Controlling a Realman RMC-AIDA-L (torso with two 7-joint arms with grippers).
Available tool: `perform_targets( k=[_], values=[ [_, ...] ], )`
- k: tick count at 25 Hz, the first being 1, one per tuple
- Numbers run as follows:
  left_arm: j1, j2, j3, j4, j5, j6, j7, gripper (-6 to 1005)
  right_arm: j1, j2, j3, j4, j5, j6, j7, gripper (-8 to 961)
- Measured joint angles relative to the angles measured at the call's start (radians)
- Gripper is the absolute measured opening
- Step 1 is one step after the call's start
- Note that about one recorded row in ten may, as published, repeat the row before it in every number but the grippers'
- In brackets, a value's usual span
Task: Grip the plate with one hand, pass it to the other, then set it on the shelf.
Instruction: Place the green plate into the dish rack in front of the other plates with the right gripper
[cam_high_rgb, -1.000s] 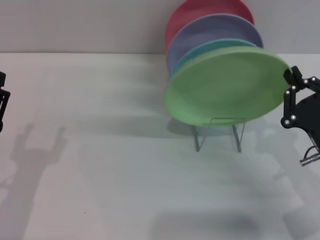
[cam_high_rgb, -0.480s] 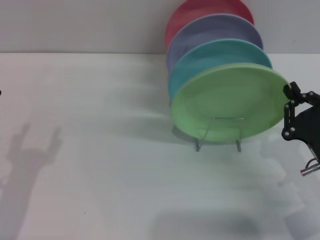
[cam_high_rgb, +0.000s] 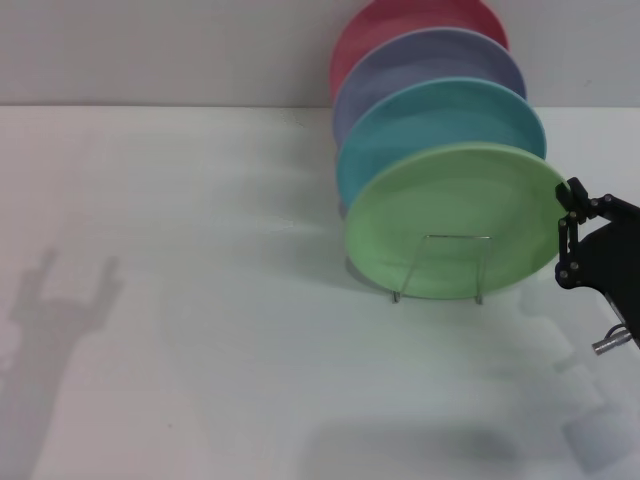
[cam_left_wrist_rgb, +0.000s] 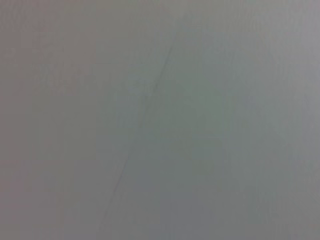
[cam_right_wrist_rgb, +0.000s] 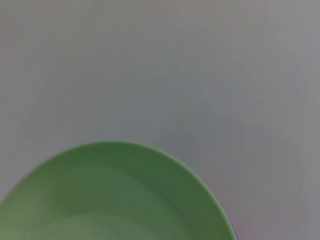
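Note:
The light green plate (cam_high_rgb: 450, 215) stands nearly upright in the front slot of the silver wire shelf (cam_high_rgb: 410, 268), its lower edge down at the table. My right gripper (cam_high_rgb: 566, 225) is at the plate's right rim and is shut on it. The right wrist view shows the upper arc of the plate (cam_right_wrist_rgb: 115, 200) against the pale table. My left gripper is out of view; its wrist view shows only a bare grey surface.
Behind the green plate the rack holds a turquoise-blue plate (cam_high_rgb: 430, 110), a lavender plate (cam_high_rgb: 420, 60) and a red plate (cam_high_rgb: 400, 25). The white table (cam_high_rgb: 200, 300) stretches to the left, with an arm's shadow on it at the far left.
My right gripper has lowered the green plate from a tilted hold above the rack down into the front slot. The left gripper has left the head view at the left edge.

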Motion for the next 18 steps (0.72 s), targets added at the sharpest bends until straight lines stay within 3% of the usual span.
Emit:
perform_targets(
  k=[12,18],
  values=[
    [0.005,0.007,0.001,0.0,0.0,0.026,-0.002,840,0.0,-0.003,-0.008,0.002,-0.007,0.001,0.104,45],
    [0.009,0.012,0.003,0.0,0.0,0.04,-0.003,840,-0.043,-0.003,-0.008,0.002,-0.009,-0.125,0.151,263]
  ],
)
